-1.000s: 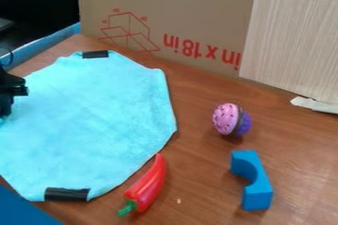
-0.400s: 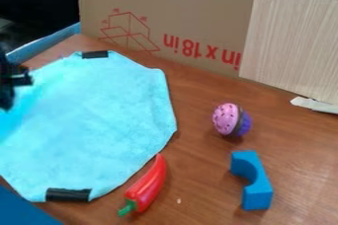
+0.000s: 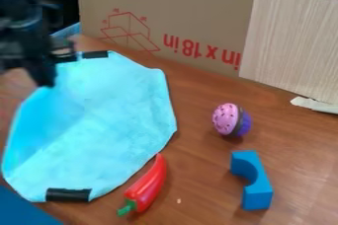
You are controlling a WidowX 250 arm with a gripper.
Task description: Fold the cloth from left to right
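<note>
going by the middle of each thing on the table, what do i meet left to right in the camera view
Turquoise cloth → red pepper → pink and purple toy cupcake → blue block

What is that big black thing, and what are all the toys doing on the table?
That is a robot arm. The black tool at its end works like a hand that pinches. Every picture comes from one fixed camera, looking down at a slant.

On the brown table lies a light blue cloth. Beside it is a red pepper with a green stem. Further right are a pink and purple toy cupcake and a blue block with a curved notch.

The tool seems to be holding the cloth's left edge, which is lifted up. Its job is to fold the cloth from left to right.
</note>
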